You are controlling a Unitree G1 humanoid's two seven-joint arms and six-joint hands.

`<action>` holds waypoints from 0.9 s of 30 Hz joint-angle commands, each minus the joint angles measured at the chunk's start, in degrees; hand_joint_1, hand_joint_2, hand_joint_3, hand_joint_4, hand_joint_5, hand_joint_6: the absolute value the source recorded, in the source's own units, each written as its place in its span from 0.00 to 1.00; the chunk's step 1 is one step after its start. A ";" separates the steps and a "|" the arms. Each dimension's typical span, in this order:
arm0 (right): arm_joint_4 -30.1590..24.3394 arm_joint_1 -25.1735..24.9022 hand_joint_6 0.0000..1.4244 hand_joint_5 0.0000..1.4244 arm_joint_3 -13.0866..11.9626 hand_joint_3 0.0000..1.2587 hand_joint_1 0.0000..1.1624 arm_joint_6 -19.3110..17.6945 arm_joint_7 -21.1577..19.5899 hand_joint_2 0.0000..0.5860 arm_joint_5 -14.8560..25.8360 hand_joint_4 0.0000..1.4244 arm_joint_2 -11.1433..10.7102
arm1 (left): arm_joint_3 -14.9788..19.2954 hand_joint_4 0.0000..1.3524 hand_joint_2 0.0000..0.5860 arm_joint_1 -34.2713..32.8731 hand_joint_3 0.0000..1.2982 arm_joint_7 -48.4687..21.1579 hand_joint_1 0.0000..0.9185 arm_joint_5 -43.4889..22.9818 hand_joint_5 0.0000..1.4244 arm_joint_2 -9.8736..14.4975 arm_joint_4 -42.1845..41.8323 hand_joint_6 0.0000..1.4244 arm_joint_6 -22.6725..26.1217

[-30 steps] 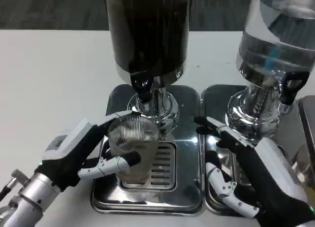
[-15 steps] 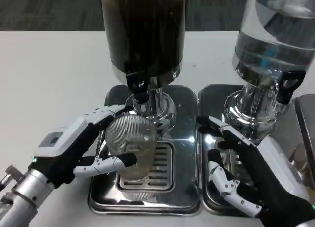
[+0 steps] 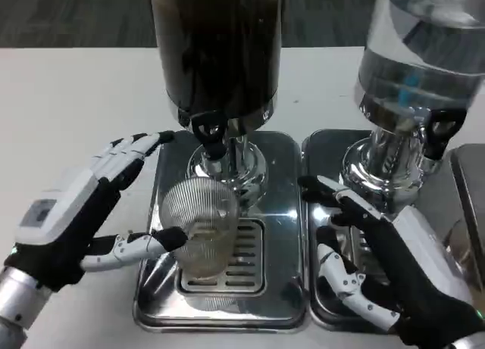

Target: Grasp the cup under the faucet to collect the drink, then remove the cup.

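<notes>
A clear ribbed cup (image 3: pixel 198 226) stands upright on the slotted grille of the left drip tray (image 3: pixel 284 235), just below the black faucet (image 3: pixel 208 135) of the dark drink dispenser (image 3: pixel 216 46). My left hand (image 3: pixel 68 216) lies to the cup's left with its fingers (image 3: pixel 129 150) spread and off the cup. Only its thumb tip (image 3: pixel 168 238) reaches the cup's left wall. My right hand (image 3: pixel 394 269) hovers open over the right drip tray (image 3: pixel 314 167), fingers apart and holding nothing.
A second dispenser (image 3: pixel 420 54) with clear liquid stands on the right tray, its black tap (image 3: pixel 437 131) facing me. Another metal tray edge (image 3: pixel 470 175) shows at the far right. White table surface (image 3: pixel 68 99) stretches out on the left.
My left hand has let go of the cup: its fingers have swung out to the left and the hand has drawn back. The cup stays under the faucet. The view has shifted slightly.
</notes>
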 commanded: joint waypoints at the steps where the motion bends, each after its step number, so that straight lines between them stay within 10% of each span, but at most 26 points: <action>1: 0.42 0.09 0.20 0.14 -0.06 0.15 0.41 -0.04 0.05 1.00 0.51 0.16 -0.23 | 2.77 0.01 0.14 1.98 0.09 -5.38 0.00 -8.61 0.06 1.38 -3.31 0.05 -2.79; 12: 0.41 0.35 0.20 0.15 -0.21 0.16 0.41 0.03 -0.20 1.00 0.54 0.16 -0.13 | 5.46 0.13 0.22 -0.24 0.16 -33.09 0.00 -44.70 0.16 -0.01 -9.10 0.11 1.90; 27: 1.39 0.54 0.19 0.15 -0.03 0.16 0.41 -0.29 -1.14 1.00 0.62 0.16 0.63 | 14.27 0.18 0.17 -7.94 0.23 -66.27 0.00 -68.35 0.21 -3.35 -14.86 0.16 39.66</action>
